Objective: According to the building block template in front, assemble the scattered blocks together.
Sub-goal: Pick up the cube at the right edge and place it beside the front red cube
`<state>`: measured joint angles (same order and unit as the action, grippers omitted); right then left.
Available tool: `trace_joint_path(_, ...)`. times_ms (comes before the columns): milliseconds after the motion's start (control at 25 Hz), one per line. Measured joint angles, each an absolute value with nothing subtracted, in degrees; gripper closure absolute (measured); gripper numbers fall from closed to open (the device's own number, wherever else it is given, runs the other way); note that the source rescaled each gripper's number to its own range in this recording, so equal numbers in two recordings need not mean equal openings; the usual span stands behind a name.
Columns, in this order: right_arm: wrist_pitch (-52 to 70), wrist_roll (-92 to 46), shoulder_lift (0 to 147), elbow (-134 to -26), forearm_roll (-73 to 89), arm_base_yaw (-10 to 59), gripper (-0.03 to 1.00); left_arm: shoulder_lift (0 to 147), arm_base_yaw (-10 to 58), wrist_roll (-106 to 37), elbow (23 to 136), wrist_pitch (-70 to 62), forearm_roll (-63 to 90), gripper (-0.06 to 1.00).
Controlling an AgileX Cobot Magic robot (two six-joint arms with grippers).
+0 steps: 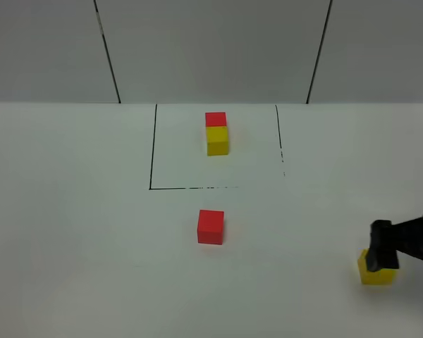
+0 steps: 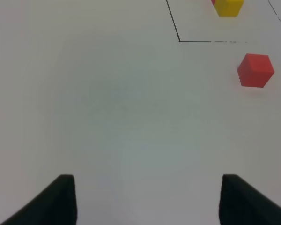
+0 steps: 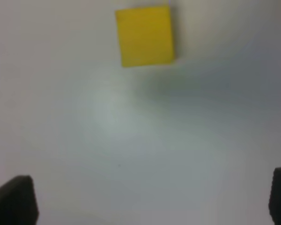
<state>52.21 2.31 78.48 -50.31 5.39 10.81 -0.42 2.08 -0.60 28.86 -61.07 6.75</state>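
Observation:
The building block template, a red cube (image 1: 215,119) joined to a yellow cube (image 1: 217,139), stands inside a thin black drawn rectangle (image 1: 152,148) at the back middle. The loose red cube (image 1: 211,227) sits in front of the frame; it also shows in the left wrist view (image 2: 255,70). The loose yellow cube (image 1: 376,273) sits at the front right. My right gripper (image 1: 382,253) hovers over it, open and empty; in the right wrist view the cube (image 3: 144,35) lies ahead of the fingers, not between them. My left gripper (image 2: 147,201) is open and empty, out of the exterior view.
The white table (image 1: 70,232) meets a grey panelled wall (image 1: 211,49) at the back. The template's yellow cube (image 2: 228,7) and a corner of the drawn frame (image 2: 179,40) show in the left wrist view.

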Motion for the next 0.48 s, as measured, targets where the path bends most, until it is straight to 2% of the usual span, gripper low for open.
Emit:
trace_joint_path(160, 51.55, 3.04, 87.3, -54.52, 3.16, 14.04, -0.03, -0.42, 2.08, -0.6, 28.86, -61.07, 6.75, 0.57)
trace_joint_path(480, 45.42, 3.17, 96.34, -55.44, 2.59, 14.45, -0.03, -0.42, 2.08, -0.6, 28.86, -61.07, 6.75, 0.57)
